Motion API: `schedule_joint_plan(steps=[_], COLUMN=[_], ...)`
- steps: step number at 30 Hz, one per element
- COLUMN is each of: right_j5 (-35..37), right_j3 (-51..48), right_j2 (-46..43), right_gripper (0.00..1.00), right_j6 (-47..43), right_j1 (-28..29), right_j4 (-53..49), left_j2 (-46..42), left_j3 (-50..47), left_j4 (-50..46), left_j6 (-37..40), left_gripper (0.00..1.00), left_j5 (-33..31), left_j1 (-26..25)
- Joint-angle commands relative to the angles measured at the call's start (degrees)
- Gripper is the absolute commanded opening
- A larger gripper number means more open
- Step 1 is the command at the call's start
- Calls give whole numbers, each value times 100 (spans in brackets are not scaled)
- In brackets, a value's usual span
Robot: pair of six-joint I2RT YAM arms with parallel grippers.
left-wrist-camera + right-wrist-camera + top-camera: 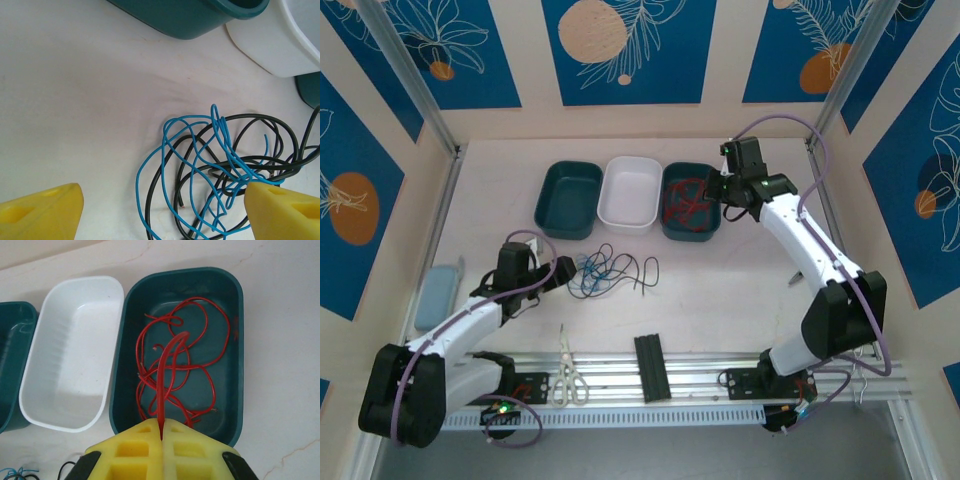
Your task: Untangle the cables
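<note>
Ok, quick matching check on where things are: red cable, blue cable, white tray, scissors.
1 red cable
2 blue cable
3 white tray
4 scissors

A on the metal rail, near edge
B between the left teal tray and right teal tray
C on the table, tangled with the black cable
D in the right teal tray, pinched by the right gripper

Pairs: 1-D, 2-C, 3-B, 4-A

glossy white plastic tray (70,355), smooth matt table (75,100)

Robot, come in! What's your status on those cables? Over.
Left hand open at blue-black tangle. Right hand shut on red cable in right teal tray. Nothing blocking.
</note>
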Motion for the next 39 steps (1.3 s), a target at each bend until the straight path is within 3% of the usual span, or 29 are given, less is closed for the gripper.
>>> schedule_joint_plan(steps=[1, 24, 39], right_j5=[-219, -418, -123], right_j3=[310, 783, 1042], right_j2=[243, 1768, 2460], right_gripper=[0, 0, 0], right_j6=[67, 33, -113], right_j1=[-38, -119, -133], right_j4=[222, -332, -639], left_j2=[-138, -386, -441], left_j3=[153, 74, 38], left_j4=[-162, -355, -345], left_j6=[112, 210, 235], left_gripper=[84, 100, 100], left_j5=[-119, -257, -287], left_j1=[61, 64, 64])
